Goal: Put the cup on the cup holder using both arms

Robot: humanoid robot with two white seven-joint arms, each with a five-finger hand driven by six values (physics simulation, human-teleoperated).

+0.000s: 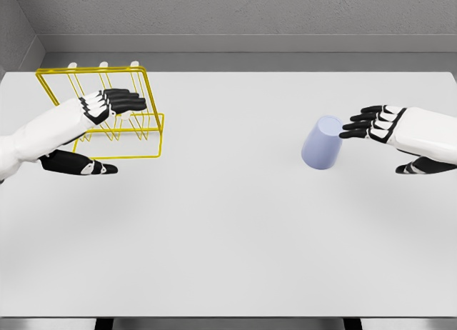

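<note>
Right robot hand (pixel 382 124) near cup (pixel 323 143), white table (pixel 228 244), grey wall (pixel 235 12)

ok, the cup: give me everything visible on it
The cup is plain pale lavender, smooth and matte, no handle visible. It stands on the white table right of centre, looks upside down: narrower closed end up, leaning slightly. The right hand, fingers open, is just right of it; contact unclear. Nothing else is near it.

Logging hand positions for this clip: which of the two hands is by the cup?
The right hand: its open fingers reach just beside the lavender cup. The left hand is open in front of the yellow cup holder.
</note>
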